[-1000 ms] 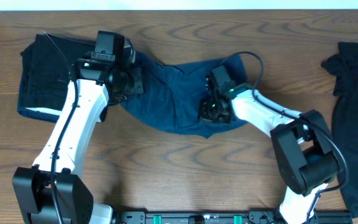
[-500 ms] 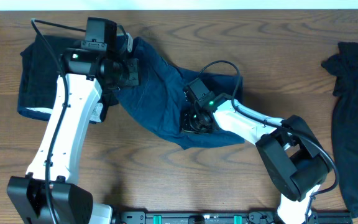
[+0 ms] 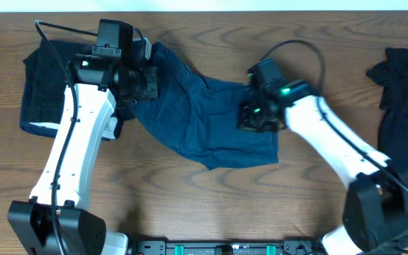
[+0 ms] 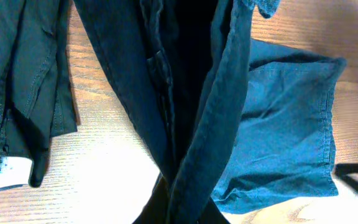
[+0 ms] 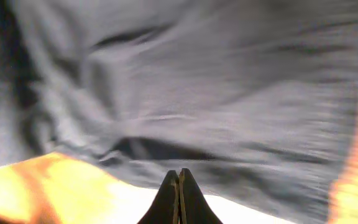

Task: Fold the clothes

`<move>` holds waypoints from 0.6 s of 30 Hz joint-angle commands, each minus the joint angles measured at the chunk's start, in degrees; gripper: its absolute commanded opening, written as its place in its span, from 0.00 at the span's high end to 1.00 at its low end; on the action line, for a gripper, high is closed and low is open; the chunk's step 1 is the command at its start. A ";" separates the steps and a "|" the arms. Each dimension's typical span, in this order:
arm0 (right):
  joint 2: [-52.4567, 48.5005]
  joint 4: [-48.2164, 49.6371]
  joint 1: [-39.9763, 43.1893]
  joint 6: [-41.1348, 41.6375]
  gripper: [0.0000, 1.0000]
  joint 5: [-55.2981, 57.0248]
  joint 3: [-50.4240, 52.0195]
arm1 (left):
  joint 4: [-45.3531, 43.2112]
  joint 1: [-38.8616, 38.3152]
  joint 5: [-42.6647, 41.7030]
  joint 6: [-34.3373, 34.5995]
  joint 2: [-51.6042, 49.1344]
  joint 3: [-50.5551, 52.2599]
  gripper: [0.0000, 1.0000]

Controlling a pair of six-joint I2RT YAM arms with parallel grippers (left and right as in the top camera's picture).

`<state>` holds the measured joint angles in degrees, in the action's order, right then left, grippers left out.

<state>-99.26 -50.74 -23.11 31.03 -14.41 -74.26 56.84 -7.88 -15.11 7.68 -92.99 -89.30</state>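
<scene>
Navy cloth (image 4: 278, 124) bunched upward, black garment (image 4: 17, 81) left, wooden table (image 4: 104, 158)

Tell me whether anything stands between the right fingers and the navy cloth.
Nothing visible does. The shut right fingers point at the navy cloth, with no other thing between them, though the wrist view is blurred.
</scene>
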 commanded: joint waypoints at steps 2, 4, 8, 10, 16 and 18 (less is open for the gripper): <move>-0.74 -0.96 5.07 -5.88 0.99 6.54 1.36 | 0.24 0.04 -0.74 1.84 0.83 -1.60 0.94; -0.96 -0.39 6.99 -6.49 0.99 6.51 2.38 | 0.28 0.04 -0.74 2.95 0.83 -1.60 0.94; -1.25 3.28 9.88 -8.37 0.99 5.88 5.57 | 0.35 -0.22 -0.74 4.79 0.83 -1.60 0.94; -1.25 5.86 10.56 -8.66 0.99 5.35 7.67 | 0.33 -0.50 -0.76 6.38 0.83 -1.60 0.94; -1.25 15.52 10.67 -8.81 0.99 5.38 14.69 | 0.13 -2.58 -0.72 8.68 0.61 -1.60 0.94; -1.25 19.10 10.67 -8.76 0.99 5.14 17.49 | -0.24 -3.30 -0.70 9.75 0.48 -1.60 0.94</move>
<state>-99.96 -33.52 -12.75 23.29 -9.19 -59.59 56.97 -10.22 -15.09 14.92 -92.99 -89.30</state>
